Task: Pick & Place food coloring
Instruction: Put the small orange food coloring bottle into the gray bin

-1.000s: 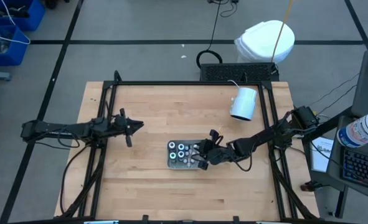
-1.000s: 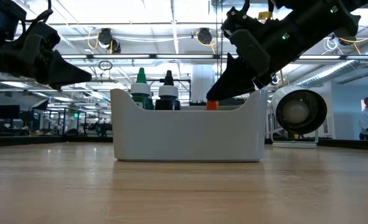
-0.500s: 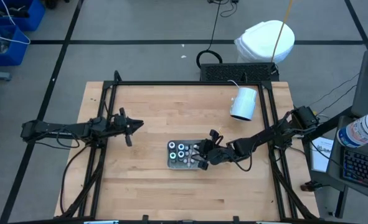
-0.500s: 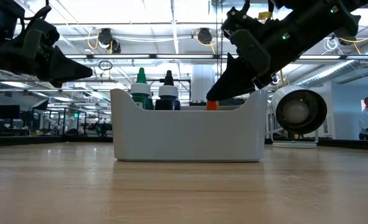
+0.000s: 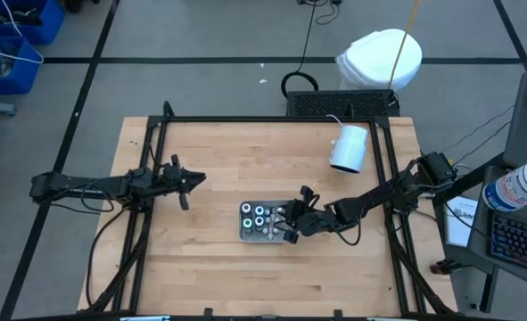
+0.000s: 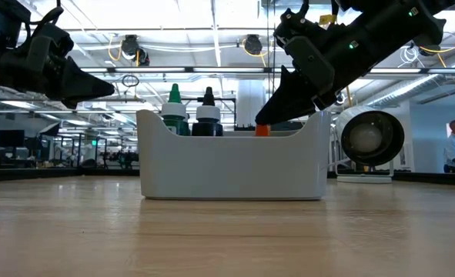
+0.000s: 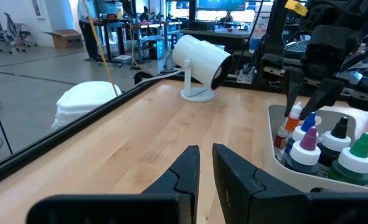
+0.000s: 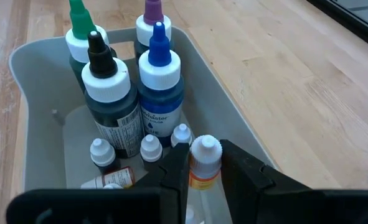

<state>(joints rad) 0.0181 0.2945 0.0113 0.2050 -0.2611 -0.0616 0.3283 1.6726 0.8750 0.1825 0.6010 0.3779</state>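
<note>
My right pincer is down inside the grey tub in the middle of the desk. Its 2 fingers are clamped on a small bottle with a white cap and an orange band. My fingers hide the lower part of that bottle.

4 big food coloring bottles stand upright at the far end of the tub: green, black, purple and blue tips. A few tiny white-capped bottles sit just beside my fingers. I cannot make out their colours.

From the low view the tub wall hides most of the bottles, so only tips show.

My left pincer hangs over the desk, well apart from the tub, with its fingers nearly together and nothing between them.

A white lamp lies near the far edge.
</note>
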